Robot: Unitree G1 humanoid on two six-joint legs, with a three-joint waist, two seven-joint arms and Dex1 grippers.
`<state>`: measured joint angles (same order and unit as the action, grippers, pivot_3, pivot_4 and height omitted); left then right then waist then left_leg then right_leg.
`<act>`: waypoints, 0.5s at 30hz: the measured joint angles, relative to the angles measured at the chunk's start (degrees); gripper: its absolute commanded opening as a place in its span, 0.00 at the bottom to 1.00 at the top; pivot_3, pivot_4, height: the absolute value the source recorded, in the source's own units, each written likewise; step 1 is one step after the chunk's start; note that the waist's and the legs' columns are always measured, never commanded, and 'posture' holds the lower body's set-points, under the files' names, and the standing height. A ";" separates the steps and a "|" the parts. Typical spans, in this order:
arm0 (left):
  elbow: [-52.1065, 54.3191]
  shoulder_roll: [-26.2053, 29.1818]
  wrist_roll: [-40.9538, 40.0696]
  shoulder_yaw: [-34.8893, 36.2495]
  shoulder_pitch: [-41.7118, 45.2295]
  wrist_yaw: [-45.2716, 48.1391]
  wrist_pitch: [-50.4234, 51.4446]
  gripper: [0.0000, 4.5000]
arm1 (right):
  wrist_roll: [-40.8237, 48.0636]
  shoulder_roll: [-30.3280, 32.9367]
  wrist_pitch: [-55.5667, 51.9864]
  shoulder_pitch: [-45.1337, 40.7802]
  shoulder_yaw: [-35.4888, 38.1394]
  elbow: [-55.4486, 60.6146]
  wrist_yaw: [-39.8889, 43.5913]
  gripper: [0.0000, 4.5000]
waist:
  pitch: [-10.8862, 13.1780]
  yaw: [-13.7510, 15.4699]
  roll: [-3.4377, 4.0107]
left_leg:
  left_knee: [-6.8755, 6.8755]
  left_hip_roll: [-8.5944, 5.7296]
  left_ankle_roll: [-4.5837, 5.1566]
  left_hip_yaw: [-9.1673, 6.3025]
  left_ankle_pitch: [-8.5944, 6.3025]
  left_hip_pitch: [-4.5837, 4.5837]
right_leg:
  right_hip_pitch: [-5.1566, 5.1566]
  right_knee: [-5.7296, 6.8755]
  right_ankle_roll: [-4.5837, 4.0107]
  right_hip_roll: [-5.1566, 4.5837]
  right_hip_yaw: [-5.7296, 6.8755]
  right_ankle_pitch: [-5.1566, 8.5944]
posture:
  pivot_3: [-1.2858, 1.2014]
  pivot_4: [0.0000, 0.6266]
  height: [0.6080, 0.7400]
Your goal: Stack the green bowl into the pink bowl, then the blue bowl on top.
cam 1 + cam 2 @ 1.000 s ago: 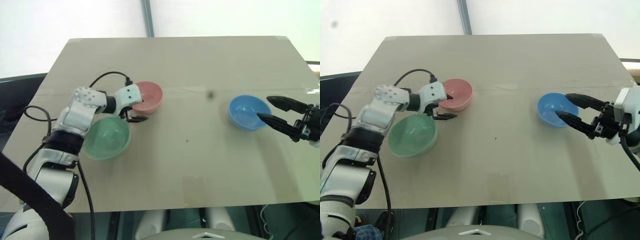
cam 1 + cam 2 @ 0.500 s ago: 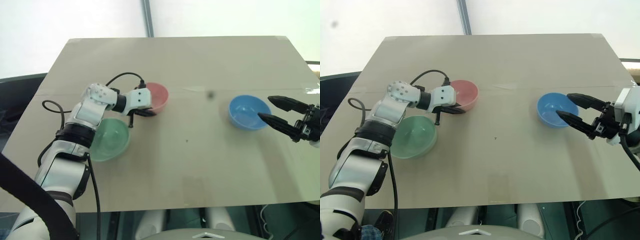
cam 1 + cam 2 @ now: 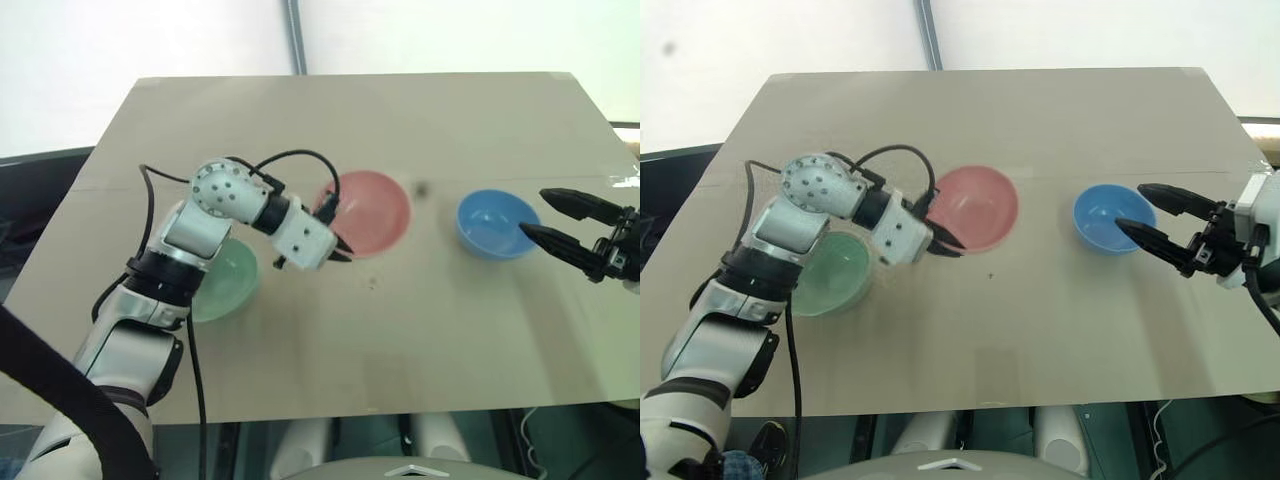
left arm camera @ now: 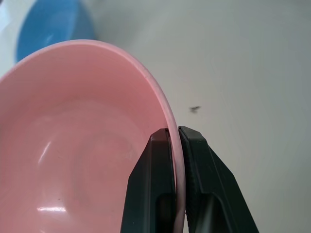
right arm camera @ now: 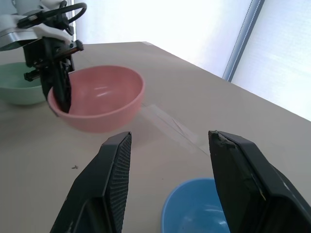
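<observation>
1. Pink plastic is what the left gripper [image 3: 338, 243] now has hold of: its two black fingers are clamped on the rim of the pink bowl [image 3: 368, 211], one inside the wall and one outside, as the left wrist view shows plainly.
2. A second ago those fingers stood spread beside the bowl; since then they have closed, and the bowl has been carried away from its old spot toward the middle of the desk [image 3: 420, 330], looking raised and tipped.
3. Behind that gripper, back along its own arm, the green bowl [image 3: 222, 283] sits on the desk, partly hidden by the forearm and untouched.
4. Well beyond the pink bowl, the blue bowl [image 3: 497, 224] rests just in front of the right gripper [image 3: 553, 217], whose fingers stay apart, gripping nothing, with their tips above the bowl's near edge.
5. Judged from this, the pink bowl is being repositioned as the base of the stack; no bowl is nested yet, so green still has to go in first, then blue.
</observation>
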<state>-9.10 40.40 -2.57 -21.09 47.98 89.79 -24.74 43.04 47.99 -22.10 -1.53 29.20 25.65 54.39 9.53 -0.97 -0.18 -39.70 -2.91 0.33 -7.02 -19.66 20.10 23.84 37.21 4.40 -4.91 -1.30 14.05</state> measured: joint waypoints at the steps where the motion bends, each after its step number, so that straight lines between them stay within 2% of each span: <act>1: 0.49 0.96 -0.40 -0.53 -0.72 1.08 -1.79 0.01 | 0.00 0.00 -0.01 -0.02 0.00 0.00 -0.02 0.62 | 0.00 0.00 0.00 | -0.02 0.00 0.00 0.00 0.00 0.00 | 0.00 0.01 0.00 0.00 0.00 0.00 | 0.52 0.24 1.00; 9: 1.64 7.22 -6.72 -8.00 -1.46 2.48 -13.08 0.01 | -0.03 -0.04 -0.03 -0.05 -0.03 0.12 -0.89 0.62 | 0.01 0.22 0.00 | -0.34 -0.02 0.02 -0.06 -0.01 0.07 | -0.01 0.27 0.00 -0.01 0.02 0.00 | 0.52 0.24 1.00; 12: 1.65 7.40 -7.86 -8.90 -1.45 2.48 -14.58 0.01 | -0.02 -0.05 -0.03 -0.05 -0.03 0.32 -1.04 0.62 | 0.01 0.25 -0.01 | -0.44 -0.02 0.02 -0.05 -0.01 0.07 | -0.02 0.41 0.01 0.00 0.02 0.01 | 0.52 0.24 1.00; 15: 1.59 7.39 -8.90 -8.91 -1.20 2.48 -15.47 0.26 | -0.02 -0.21 -0.03 -0.04 -0.03 0.38 -1.30 0.62 | 0.01 0.18 -0.01 | -0.52 -0.03 0.02 -0.01 -0.01 0.05 | -0.02 0.51 0.01 0.02 0.02 0.01 | 0.52 0.24 1.00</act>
<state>-7.51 47.79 -11.47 -30.00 46.78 92.27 -40.21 43.02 47.77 -22.13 -1.57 29.16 26.03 53.09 9.54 -0.79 -0.18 -40.22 -2.93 0.35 -7.03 -19.67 20.16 23.81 37.72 4.41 -4.88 -1.29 14.06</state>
